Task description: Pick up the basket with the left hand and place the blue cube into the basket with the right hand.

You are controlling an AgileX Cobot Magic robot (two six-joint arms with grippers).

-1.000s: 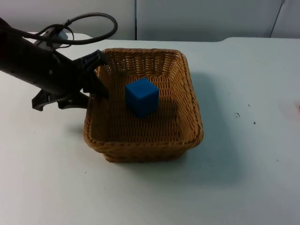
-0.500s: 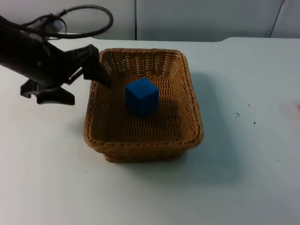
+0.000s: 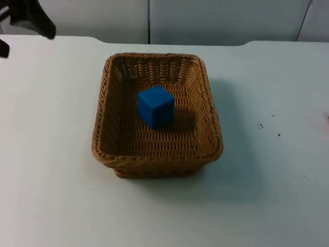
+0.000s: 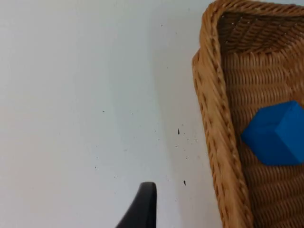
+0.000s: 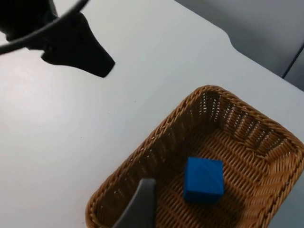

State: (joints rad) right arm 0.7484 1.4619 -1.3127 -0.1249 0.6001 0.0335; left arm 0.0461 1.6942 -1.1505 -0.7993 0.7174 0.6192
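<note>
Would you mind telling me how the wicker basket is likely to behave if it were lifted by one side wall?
The basket is woven wicker, so it probably lifts stiffly and feels light. Held by one wall it would likely tilt, and the blue cube lying loose inside could slide to the low side. Its ribbed weave should offer decent grip.

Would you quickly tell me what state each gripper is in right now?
Left gripper: away from the basket, holding nothing; part open.
Right gripper: above the basket, state cannot be told.
</note>
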